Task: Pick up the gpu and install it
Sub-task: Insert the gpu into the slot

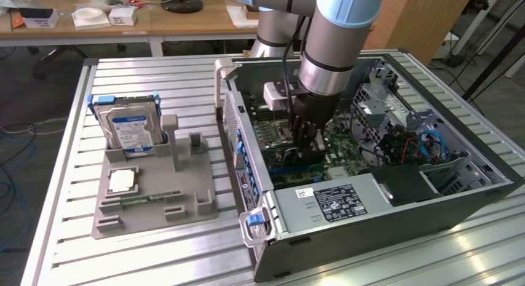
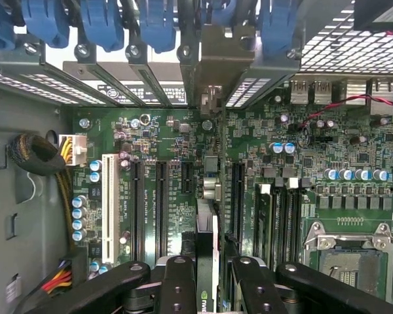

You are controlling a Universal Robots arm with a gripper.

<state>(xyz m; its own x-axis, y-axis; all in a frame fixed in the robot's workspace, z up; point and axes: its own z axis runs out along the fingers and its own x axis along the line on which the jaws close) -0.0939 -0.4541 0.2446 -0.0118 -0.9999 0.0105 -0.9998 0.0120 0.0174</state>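
Note:
My gripper [image 2: 208, 278] is opening around the gpu [image 2: 206, 245], a thin card seen edge-on between the two black fingers [image 2: 180, 284], with a green strip along its edge. Its silver end bracket [image 2: 217, 62] points toward the case's rear slot openings. Below the card lies the green motherboard [image 2: 164, 124] with its long black expansion slots [image 2: 160, 203]. I cannot tell whether the card touches a slot. In the exterior view the gripper [image 1: 305, 152] reaches down into the open PC case [image 1: 254, 144], low over the motherboard [image 1: 275, 132].
Blue retention clips [image 2: 105, 23] line the rear slots. A power supply [image 1: 332, 203] and cabled drive bays [image 1: 414, 144] fill the case on the exterior view's right. On the left, a grey fixture tray [image 1: 193, 178] holds a hard drive [image 1: 130, 127], a RAM stick [image 1: 152, 198] and a CPU [image 1: 123, 179].

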